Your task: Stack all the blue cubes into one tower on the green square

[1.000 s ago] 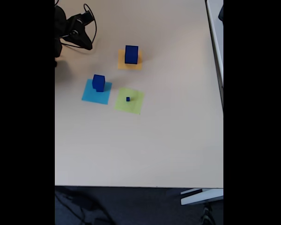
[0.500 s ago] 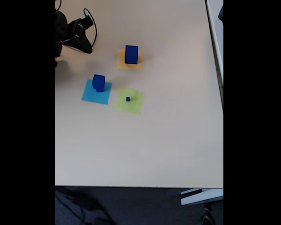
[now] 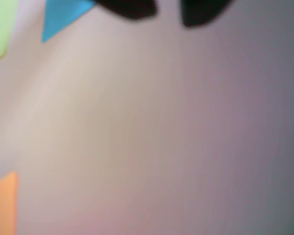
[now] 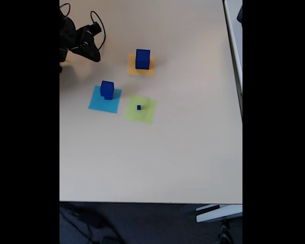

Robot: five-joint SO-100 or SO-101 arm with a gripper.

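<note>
Over the last second our gripper (image 4: pixel 94 53) barely shifted at the table's (image 4: pixel 193 152) far left corner, well apart from every cube; its fingers (image 3: pixel 132 7) were fully shut, holding nothing. The tiny cube (image 4: pixel 139 107) sat on the green square (image 4: pixel 140 109), the largest cube (image 4: pixel 142 59) on orange paper (image 4: pixel 141 70), a middle cube (image 4: pixel 107 89) on light-blue paper (image 4: pixel 104 99). We judged stacking not begun.

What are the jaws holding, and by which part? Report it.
Nothing. The gripper hangs apart from every blue cube, and its jaws are fully shut with nothing between them.
</note>
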